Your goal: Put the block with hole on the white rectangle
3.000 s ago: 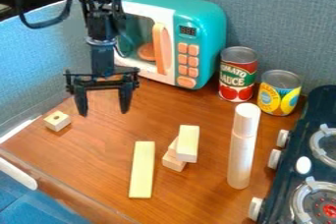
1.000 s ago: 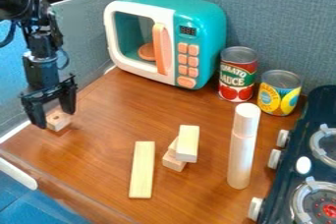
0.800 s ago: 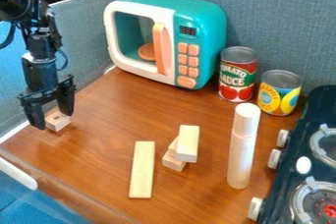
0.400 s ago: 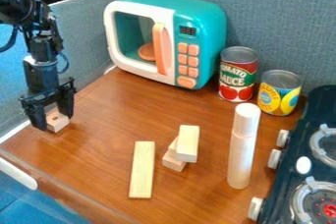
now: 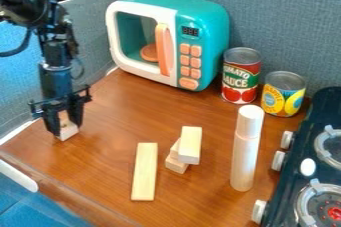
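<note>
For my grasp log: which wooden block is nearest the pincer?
The small block at the left, held in the pincer. The long flat block and the stacked pair lie apart from it, farther right.

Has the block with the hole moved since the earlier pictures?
Yes. The block with the hole, now in the claw, has shifted slightly right and down in the camera view, closer to the flat white rectangle.

Single high camera, slanting down, apparently fairly near the worktop (image 5: 166,116).
</note>
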